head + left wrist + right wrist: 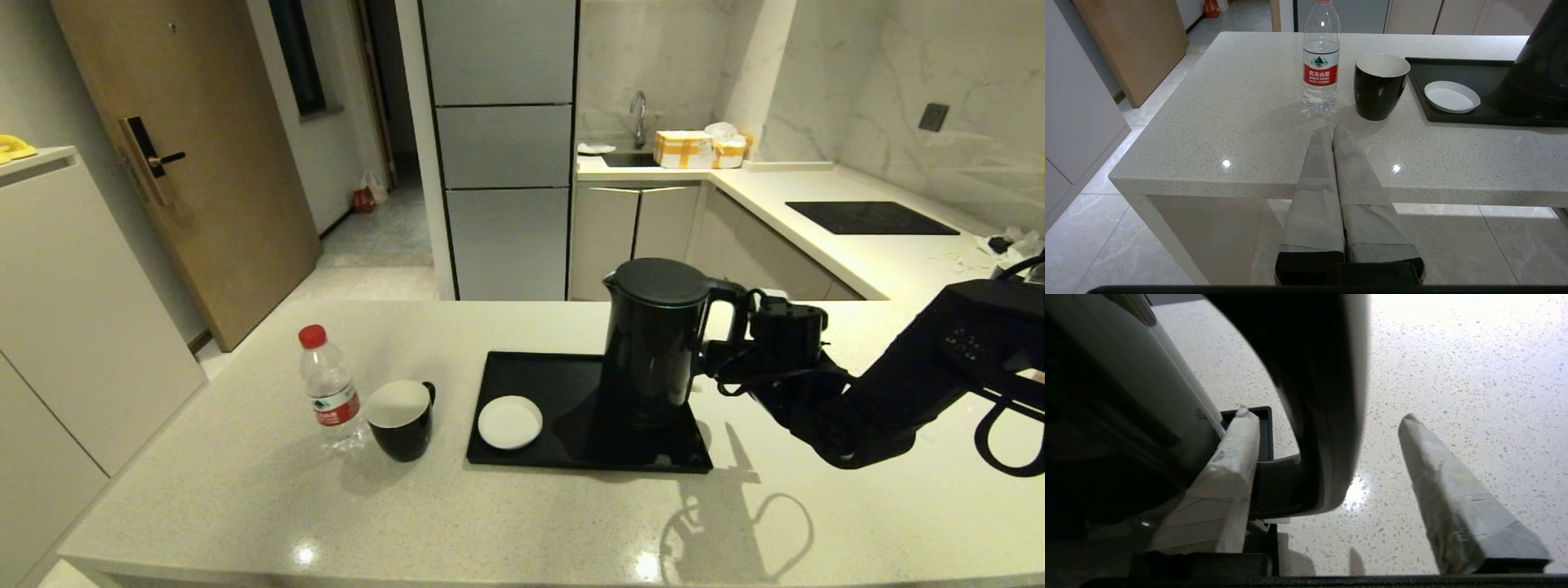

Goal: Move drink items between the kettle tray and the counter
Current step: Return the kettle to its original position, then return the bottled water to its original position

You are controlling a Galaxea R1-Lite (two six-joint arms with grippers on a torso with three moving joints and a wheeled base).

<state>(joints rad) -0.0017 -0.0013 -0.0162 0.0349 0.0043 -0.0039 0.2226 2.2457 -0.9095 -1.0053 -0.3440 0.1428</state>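
Observation:
The tall black kettle (653, 343) stands on the right half of the black kettle tray (555, 376). My right gripper (725, 343) is open at its loop handle (1323, 375): one finger (1237, 457) sits inside the loop against the kettle body (1106, 396), the other (1437, 469) outside, not touching. The water bottle (329, 388) and black mug (400, 420) stand on the counter (245, 490) left of the tray. In the left wrist view, my left gripper (1331, 130) is shut and empty, at the counter's near edge, short of the bottle (1321, 69) and mug (1380, 87).
A white saucer (510, 422) lies on the tray's left part. Bare counter (816, 523) lies in front of and right of the tray. A second counter with a black hob (869, 217) runs behind on the right. The door and floor are off to the left.

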